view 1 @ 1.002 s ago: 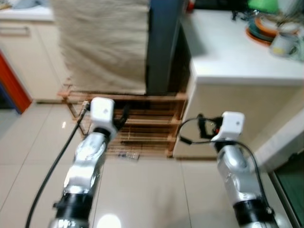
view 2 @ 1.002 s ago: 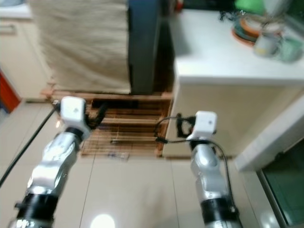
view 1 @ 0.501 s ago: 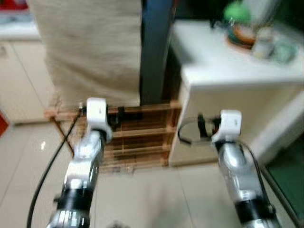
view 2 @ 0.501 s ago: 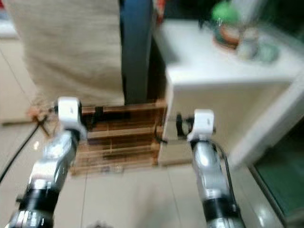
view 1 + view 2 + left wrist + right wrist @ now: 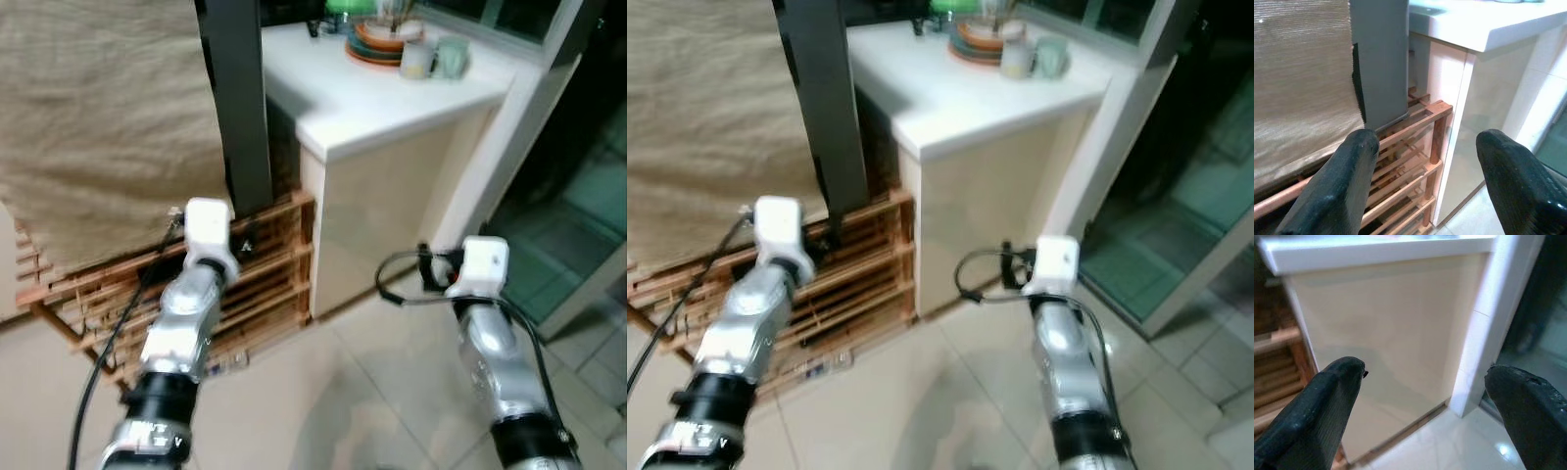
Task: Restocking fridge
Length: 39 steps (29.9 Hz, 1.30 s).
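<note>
Left eye view: both silver arms reach forward over the pale tiled floor (image 5: 323, 392). The left claw (image 5: 245, 245) sits left of centre, right in front of a slatted wooden rack (image 5: 265, 274) in the middle left of the frame. The right claw (image 5: 426, 269) is centre right, near the lower front of a white worktop (image 5: 372, 98) on a cream cabinet. At top centre of that worktop there's a stack of coloured plates (image 5: 377, 44) with two pale mugs (image 5: 431, 59) just beside them. A beige woven cloth (image 5: 98, 117) covers the upper left, hanging over the rack, and a dark grey upright panel (image 5: 235, 98) stands between cloth and cabinet. Can't make out a fridge or anything to stock it with.

Right eye view: same scene, nothing extra to add.

Left wrist view: the two black fingers (image 5: 1332, 191) are spread wide, holding nothing, with the rack and the dark panel between them.

Right wrist view: its black fingers (image 5: 1312, 416) are also wide apart and empty, pointing at the cream cabinet front (image 5: 1391, 333).
</note>
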Tool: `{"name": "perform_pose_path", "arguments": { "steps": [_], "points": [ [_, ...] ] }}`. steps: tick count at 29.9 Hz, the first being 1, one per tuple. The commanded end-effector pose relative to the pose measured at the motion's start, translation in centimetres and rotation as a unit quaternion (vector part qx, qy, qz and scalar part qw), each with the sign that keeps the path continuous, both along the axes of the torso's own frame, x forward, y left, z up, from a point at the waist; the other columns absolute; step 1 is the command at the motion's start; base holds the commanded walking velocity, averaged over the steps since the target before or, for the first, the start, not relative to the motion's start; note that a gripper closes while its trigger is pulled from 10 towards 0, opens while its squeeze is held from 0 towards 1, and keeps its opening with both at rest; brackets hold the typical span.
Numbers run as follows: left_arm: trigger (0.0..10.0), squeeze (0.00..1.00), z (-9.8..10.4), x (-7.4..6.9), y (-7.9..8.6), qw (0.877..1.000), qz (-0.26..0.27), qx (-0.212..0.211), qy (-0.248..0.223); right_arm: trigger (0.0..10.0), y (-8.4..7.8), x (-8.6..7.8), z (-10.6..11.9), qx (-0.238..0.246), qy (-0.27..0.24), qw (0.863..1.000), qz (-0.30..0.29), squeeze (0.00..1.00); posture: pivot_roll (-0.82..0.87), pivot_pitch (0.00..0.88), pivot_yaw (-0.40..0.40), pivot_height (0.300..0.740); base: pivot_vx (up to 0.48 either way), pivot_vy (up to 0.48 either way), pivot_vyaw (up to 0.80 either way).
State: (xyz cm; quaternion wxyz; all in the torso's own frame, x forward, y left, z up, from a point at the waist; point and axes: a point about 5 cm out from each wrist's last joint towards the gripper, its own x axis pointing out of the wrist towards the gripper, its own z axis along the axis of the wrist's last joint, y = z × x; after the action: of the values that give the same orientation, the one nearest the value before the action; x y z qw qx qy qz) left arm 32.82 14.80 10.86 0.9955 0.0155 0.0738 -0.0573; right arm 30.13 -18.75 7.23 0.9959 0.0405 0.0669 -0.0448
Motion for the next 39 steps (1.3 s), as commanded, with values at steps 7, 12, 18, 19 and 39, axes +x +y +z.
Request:
{"name": "perform_pose_path", "arguments": {
  "steps": [7,12,18,19,39],
  "points": [
    [10.0,0.0,-0.1,-0.3,0.7,1.0,0.001,0.006,-0.001,10.0,1.7,0.7,0.5,-0.005,-0.008,0.999,0.033,0.92,-0.05,0.0,-0.002,0.74,-0.319,0.361,-0.78],
    [10.0,0.0,-0.1,-0.4,1.0,1.0,0.004,0.001,-0.002,10.0,1.8,0.7,0.6,-0.007,-0.01,0.999,0.037,0.92,-0.04,0.0,-0.004,0.74,-0.348,0.335,-0.78],
    [10.0,0.0,-0.1,-0.5,1.2,1.0,0.005,0.005,-0.004,10.0,2.1,0.5,0.6,-0.015,-0.016,0.999,0.041,0.92,-0.05,0.0,0.005,0.74,-0.346,0.337,-0.79],
    [10.0,0.0,-0.1,-0.4,1.2,1.0,0.005,0.006,-0.005,10.0,2.2,0.5,0.7,-0.017,-0.017,0.999,0.043,0.92,-0.05,0.0,0.007,0.74,-0.345,0.337,-0.8],
    [10.0,0.0,1.1,-1.1,2.3,0.996,0.013,0.047,-0.079,10.0,4.0,-0.1,3.3,-0.024,-0.103,0.989,0.101,0.91,-0.04,0.0,-0.003,0.74,-0.134,0.249,-0.2]
  ]
}}
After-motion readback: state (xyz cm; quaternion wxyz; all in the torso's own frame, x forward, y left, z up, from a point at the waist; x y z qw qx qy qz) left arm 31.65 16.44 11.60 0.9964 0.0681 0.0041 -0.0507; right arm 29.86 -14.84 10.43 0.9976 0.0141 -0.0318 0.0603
